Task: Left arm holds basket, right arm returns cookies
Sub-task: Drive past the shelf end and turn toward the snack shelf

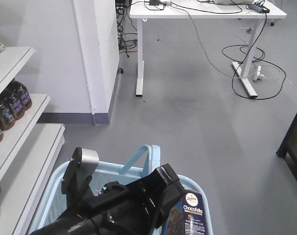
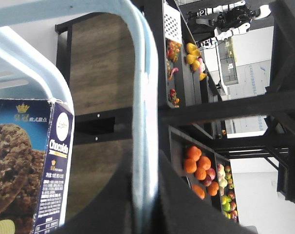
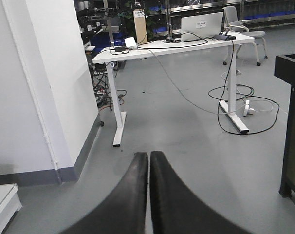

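Two arms: left gripper [image 2: 145, 195] clamps basket [image 1: 114, 172] handle; right gripper [image 3: 149, 161] closed, empty; cookies [image 1: 191, 215] inside basket. Next: right must open, grasp them.

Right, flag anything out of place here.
Only the cables: they trail off the white desk and lie in loose loops on the floor by its leg, which looks like a snag risk. The cookies box sits inside the basket; nothing is spilled.

The left arm [image 1: 129, 205] hides much of the basket [image 1: 53, 188]; the cookies [image 1: 191, 215] run off the picture's bottom edge, seemingly upright.
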`<state>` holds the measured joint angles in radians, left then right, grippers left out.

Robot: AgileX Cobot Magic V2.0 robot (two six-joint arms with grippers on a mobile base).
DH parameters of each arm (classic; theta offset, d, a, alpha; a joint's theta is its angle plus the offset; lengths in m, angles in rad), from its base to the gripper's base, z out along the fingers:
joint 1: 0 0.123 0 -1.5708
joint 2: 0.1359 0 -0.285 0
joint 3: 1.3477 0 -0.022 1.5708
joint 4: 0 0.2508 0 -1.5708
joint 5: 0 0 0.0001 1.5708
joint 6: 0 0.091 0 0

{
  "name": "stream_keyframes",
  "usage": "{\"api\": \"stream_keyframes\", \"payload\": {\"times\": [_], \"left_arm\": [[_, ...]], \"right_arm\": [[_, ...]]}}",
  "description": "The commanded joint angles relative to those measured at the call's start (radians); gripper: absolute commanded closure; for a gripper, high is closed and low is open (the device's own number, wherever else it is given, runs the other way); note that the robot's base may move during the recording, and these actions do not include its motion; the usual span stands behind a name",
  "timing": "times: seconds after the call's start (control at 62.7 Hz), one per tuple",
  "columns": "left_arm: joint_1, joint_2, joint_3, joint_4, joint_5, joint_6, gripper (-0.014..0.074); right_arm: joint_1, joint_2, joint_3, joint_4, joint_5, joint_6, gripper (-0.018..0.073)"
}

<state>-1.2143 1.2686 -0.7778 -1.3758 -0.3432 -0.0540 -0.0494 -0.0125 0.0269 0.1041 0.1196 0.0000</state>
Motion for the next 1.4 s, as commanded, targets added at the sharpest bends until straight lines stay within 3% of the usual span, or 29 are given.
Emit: {"api": "stream_keyframes", "payload": {"times": [0.0,1.387], "left_arm": [[-0.001,-0.028,-0.03,0.043,-0.038,0.002,0.0603],[-0.001,-0.028,-0.03,0.043,-0.038,0.002,0.0603]], "right_arm": [[-0.004,-0.016,0.004,-0.001,-0.073,0.0,0.0568],[-0.004,-0.016,0.004,-0.001,-0.073,0.0,0.0568]]}}
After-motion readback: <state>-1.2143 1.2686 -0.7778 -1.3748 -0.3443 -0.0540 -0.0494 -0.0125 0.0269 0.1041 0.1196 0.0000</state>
